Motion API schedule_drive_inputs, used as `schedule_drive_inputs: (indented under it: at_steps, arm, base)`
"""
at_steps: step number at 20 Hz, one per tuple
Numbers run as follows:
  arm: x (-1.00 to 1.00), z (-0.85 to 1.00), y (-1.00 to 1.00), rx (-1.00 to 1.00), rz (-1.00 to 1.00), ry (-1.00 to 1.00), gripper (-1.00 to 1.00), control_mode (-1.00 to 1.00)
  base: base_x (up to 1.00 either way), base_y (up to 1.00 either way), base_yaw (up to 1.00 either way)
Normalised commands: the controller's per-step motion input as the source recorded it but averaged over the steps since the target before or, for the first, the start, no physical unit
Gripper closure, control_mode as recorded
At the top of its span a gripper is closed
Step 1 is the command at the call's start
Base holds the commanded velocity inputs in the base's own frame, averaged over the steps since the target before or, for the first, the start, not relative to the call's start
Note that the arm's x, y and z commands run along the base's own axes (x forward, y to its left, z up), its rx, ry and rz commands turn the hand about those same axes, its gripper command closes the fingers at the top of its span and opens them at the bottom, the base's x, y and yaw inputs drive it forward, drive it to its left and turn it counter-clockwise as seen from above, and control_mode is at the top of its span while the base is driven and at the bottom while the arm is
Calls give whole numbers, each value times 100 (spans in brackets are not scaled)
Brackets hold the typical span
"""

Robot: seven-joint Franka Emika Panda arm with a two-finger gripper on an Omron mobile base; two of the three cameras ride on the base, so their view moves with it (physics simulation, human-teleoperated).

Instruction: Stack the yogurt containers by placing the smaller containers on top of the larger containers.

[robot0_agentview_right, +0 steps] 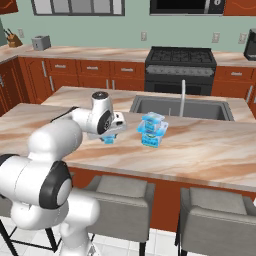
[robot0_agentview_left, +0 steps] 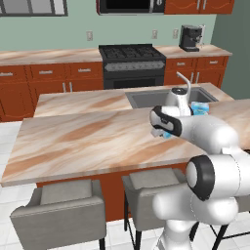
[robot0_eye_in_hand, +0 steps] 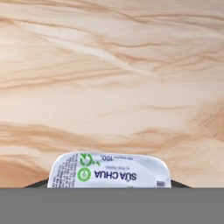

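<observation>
Small yogurt tub (robot0_eye_in_hand: pixel 108 170) sits at the bottom centre of the hand view, white printed lid facing the camera, its long axis running left-right across the frame and the print upside down. Its lower part is hidden behind the grey band across the bottom of the picture, and dark finger tips (robot0_eye_in_hand: pixel 37 183) just peek out at either side of it. In the right base view the same tub shows as a blue scrap (robot0_agentview_right: pixel 108 138) under the gripper (robot0_agentview_right: pixel 111 134), left of centre, low over the counter (robot0_agentview_right: pixel 200 145); whether it touches the counter is hard to tell. Claw looks clenched on that tub, though the contact itself is hidden. In the left base view the arm (robot0_agentview_left: pixel 185 124) covers most of it, only a blue edge (robot0_agentview_left: pixel 167 135) showing. Two more tubs are stacked (robot0_agentview_right: pixel 152 129) just right of centre in the right base view, upright, narrower one on top, near the sink (robot0_agentview_right: pixel 180 107).
</observation>
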Motion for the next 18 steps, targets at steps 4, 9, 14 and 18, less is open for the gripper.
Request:
schedule_drive_inputs:
  at_steps: [4,9,14,18]
  arm:
    - [-5,54,-9,0,0,0,100,-100]
    - [-6,55,-10,0,0,4,100,-100]
    - [-2,51,-11,0,0,6,100,-100]
    - [-4,48,-15,0,0,9,100,-100]
  base:
    - [0,0,0]
    - [0,0,0]
    - [0,0,0]
    - [0,0,0]
